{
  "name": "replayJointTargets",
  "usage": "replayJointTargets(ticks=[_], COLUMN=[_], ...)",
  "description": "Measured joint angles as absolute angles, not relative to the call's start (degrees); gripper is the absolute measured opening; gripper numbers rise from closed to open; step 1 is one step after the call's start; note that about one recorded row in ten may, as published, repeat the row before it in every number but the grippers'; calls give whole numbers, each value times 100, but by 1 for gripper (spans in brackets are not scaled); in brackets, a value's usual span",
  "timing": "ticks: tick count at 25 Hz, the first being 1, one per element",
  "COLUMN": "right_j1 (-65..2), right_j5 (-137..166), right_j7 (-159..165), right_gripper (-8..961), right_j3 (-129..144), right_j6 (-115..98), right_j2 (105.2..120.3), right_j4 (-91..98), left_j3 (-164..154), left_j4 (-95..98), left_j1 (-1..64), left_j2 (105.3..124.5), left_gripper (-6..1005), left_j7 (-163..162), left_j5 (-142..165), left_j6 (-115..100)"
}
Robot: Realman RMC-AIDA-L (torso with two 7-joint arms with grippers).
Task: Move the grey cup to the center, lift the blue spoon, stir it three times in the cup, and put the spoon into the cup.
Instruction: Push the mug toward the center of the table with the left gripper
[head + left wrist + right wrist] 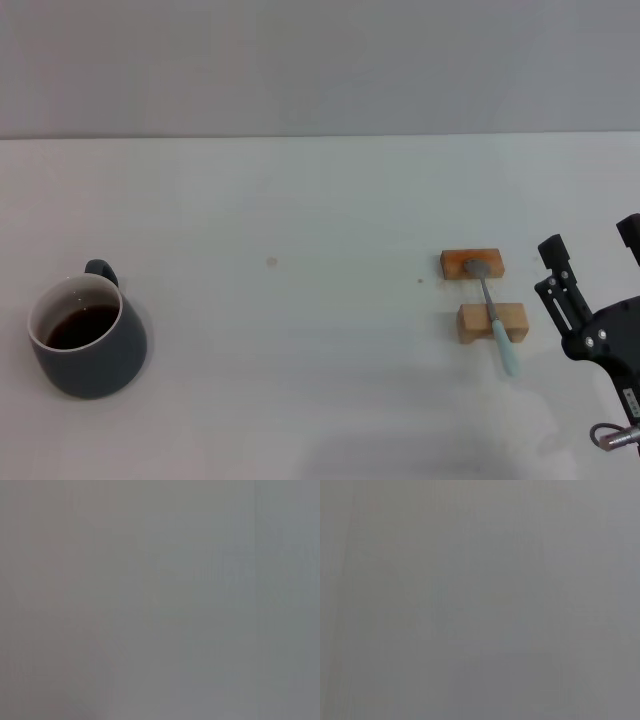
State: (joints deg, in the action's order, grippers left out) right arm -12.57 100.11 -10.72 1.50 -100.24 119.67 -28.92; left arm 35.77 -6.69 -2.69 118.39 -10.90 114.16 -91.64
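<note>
bare table [300, 340] between grey cup [90, 340] and wooden blocks [480, 295] — passable.

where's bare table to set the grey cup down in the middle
The widest bare patch of the white table runs between the grey cup on the left and the two wooden blocks holding the blue spoon. It is crowded only on the right, where the right gripper stands open beside the spoon.

Slate-grey cup [90, 340] — pale-blue-handled spoon [492, 310], tan blocks [471, 265].
</note>
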Motion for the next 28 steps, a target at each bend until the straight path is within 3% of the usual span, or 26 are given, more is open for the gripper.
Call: replayJointTargets(ticks=[17, 20, 28], right_j1=[-1263, -1258, -1224], right_j5=[10029, 10036, 10088], right_j7=[-1072, -1072, -1072], right_gripper=[766, 766, 766], right_j3=[149, 149, 149], right_j6=[-10087, -10091, -10091], right_j2=[11961, 11961, 11962], right_j4=[-2902, -2906, -2909], left_j3=[3445, 3446, 3354], left_j4=[-653, -658, -659], left_j1=[-83, -37, 168], left_j2=[11846, 11847, 11837], left_gripper=[804, 616, 294], left_j7=[-1001, -970, -987], left_j5=[11454, 11443, 11474], left_j6=[-8670, -8582, -8362])
